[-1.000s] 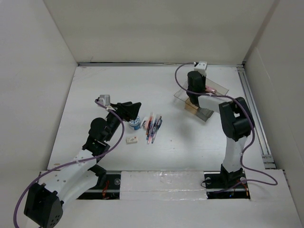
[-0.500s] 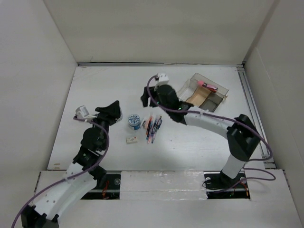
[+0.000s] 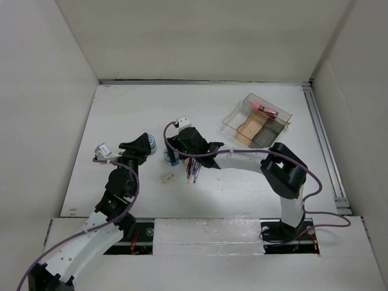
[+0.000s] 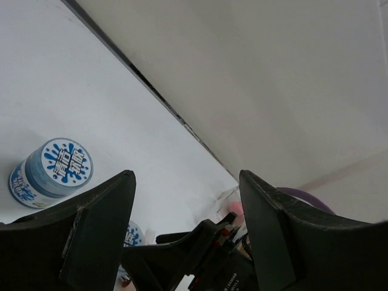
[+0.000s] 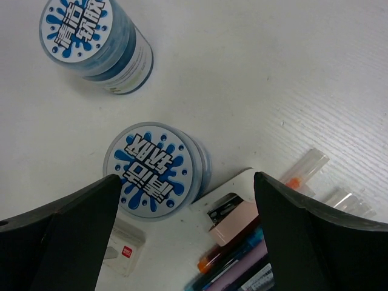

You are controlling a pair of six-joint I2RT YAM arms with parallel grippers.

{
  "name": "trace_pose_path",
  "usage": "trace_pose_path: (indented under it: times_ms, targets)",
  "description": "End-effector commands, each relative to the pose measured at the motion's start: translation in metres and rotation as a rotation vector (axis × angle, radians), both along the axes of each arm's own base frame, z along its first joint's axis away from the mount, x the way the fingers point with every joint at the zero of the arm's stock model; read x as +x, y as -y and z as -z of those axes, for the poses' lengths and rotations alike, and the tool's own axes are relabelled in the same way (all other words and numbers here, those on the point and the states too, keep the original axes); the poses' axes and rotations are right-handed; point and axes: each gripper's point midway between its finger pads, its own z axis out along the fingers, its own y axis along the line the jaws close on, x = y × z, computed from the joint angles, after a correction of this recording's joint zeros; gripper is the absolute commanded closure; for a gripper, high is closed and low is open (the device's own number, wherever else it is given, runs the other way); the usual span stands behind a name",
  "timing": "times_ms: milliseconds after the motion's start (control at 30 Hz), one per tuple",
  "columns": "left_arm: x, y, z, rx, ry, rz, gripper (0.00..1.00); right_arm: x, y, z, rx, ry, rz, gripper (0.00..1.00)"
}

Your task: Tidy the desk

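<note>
Spanning the space between pale walls, the desk (image 3: 242,182) looks mostly unsorted. The tray (image 3: 268,134) at far right holds one pink item (image 3: 262,109). The left gripper (image 4: 186,174) and right gripper (image 5: 186,177) both gape empty mid-desk near loose pens (image 3: 193,168), tubs (image 5: 156,170) and an eraser (image 3: 166,178).

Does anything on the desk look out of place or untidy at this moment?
Yes. In the middle of the desk, pens lie in a loose, uneven heap beside two blue-printed tubs and a small white box, none of them in the clear tray at the back right. Nothing looks spilled or damaged.
</note>
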Motion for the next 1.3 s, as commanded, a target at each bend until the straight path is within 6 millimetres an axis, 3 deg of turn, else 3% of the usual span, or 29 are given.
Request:
trace_pose_path:
  times_ms: [0, 67, 367, 500, 567, 633, 667, 833, 900, 1033, 1067, 1133, 1267]
  targets:
    - [0.003, 0.004, -0.023, -0.006, 0.025, 0.008, 0.35, -0.005, -0.019, -0.015, -0.007, 0.04, -0.057, 0.05]
    - [0.003, 0.004, -0.026, -0.006, 0.028, 0.013, 0.35, -0.014, -0.026, -0.008, -0.023, 0.038, -0.087, 0.04]
    - [-0.005, -0.002, -0.029, -0.034, 0.073, 0.003, 0.35, -0.002, -0.029, 0.005, -0.056, 0.041, -0.041, 0.08]
    - [-0.003, 0.0, -0.028, -0.029, 0.063, 0.011, 0.35, 0.001, -0.033, 0.009, -0.06, 0.051, -0.015, 0.23]
    - [-0.003, 0.001, -0.028, -0.029, 0.064, 0.012, 0.35, 0.0, -0.039, -0.007, 0.0, 0.073, 0.004, 0.36]
    - [-0.002, 0.001, -0.027, -0.025, 0.059, 0.008, 0.35, -0.005, -0.047, -0.02, 0.068, 0.064, -0.021, 0.4]
    - [-0.002, 0.001, -0.027, -0.023, 0.056, 0.009, 0.35, -0.005, -0.053, -0.038, 0.13, 0.085, -0.029, 0.44]
    - [-0.002, 0.004, -0.03, -0.016, 0.061, 0.025, 0.35, -0.008, -0.056, -0.094, 0.266, 0.127, -0.03, 0.46]
    - [-0.002, 0.007, -0.032, -0.014, 0.065, 0.041, 0.35, 0.002, -0.042, -0.125, 0.316, 0.174, 0.003, 0.46]
    - [-0.001, 0.01, -0.032, -0.001, 0.073, 0.054, 0.35, 0.041, 0.014, -0.147, 0.334, 0.218, 0.173, 0.46]
    - [0.0, 0.011, -0.032, 0.004, 0.065, 0.058, 0.35, 0.06, 0.039, -0.142, 0.322, 0.217, 0.237, 0.46]
    - [0.001, 0.017, -0.033, 0.014, 0.061, 0.083, 0.35, 0.08, 0.072, -0.148, 0.313, 0.244, 0.346, 0.46]
    - [0.005, 0.021, -0.031, 0.035, 0.047, 0.091, 0.35, 0.125, 0.148, -0.127, 0.231, 0.233, 0.55, 0.46]
